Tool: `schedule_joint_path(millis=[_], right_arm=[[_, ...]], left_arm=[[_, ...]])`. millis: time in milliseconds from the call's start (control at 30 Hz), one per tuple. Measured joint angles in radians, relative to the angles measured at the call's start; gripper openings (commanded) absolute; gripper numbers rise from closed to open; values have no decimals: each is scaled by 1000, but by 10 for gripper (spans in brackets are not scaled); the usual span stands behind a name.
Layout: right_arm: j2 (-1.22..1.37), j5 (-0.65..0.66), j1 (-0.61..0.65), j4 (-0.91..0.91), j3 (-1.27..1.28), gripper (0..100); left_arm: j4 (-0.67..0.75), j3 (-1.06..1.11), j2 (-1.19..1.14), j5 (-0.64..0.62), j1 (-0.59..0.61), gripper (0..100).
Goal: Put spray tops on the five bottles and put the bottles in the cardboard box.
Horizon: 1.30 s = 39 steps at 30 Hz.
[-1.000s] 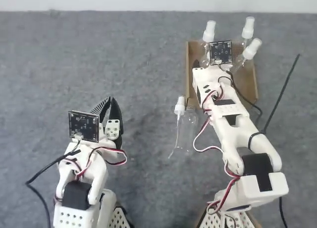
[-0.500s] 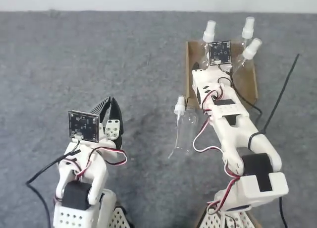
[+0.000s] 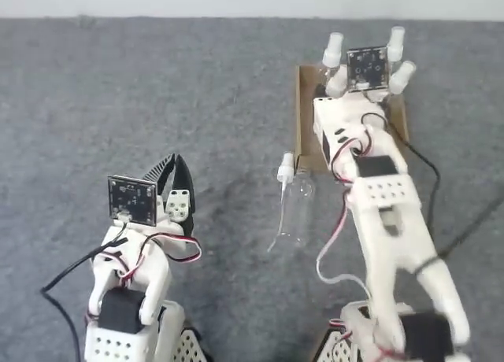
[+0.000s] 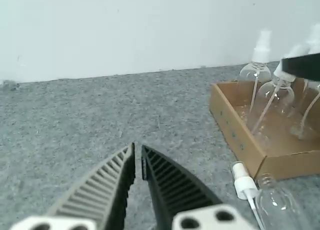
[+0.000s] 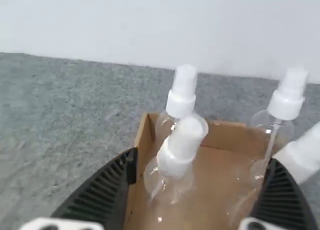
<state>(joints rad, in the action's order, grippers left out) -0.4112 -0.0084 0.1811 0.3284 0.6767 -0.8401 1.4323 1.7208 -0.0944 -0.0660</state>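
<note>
Bottles of clear plastic with white spray tops (image 5: 172,162): four stand upright in the shallow brown cardboard box (image 3: 300,110), bunched toward its far end. A fifth bottle (image 3: 295,212), its top off beside it, lies on its side on the grey carpet (image 3: 157,86) just beside the box's near left corner.

My right claw (image 5: 200,165) hangs over the box with its black ribbed fingers spread wide and nothing gripped. The nearest bottle is between them, untouched. My left claw (image 4: 138,149) is low over the carpet, well apart from box and bottles. Its fingers are drawn together with only a thin slit between them, and it holds nothing.

Print on the small dark circuit boards (image 3: 132,200) on my wrists is too small to read.

The box sits near the carpet's far edge, where a white wall (image 3: 157,0) rises. Broad bare carpet stretches left of the box. A black cable (image 3: 450,145) runs along its right side.
</note>
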Motion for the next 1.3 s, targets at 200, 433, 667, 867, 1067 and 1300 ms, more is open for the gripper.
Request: schedule_joint_path(millis=[200, 433, 667, 867, 1067, 1300], right_arm=[[-226, 0, 78, 299, -3, 318], [-397, 0, 161, 456, 109, 318], [-585, 0, 213, 456, 284, 318], [-663, 0, 224, 456, 393, 318], [-664, 0, 233, 456, 394, 318], [-663, 0, 242, 456, 422, 318]], left_arm=[[0, 11, 0, 0, 0, 10], [0, 11, 0, 0, 0, 11], [0, 11, 0, 0, 0, 11], [0, 11, 0, 0, 0, 11], [12, 11, 0, 0, -44, 11], [107, 66, -3, 0, -80, 11]])
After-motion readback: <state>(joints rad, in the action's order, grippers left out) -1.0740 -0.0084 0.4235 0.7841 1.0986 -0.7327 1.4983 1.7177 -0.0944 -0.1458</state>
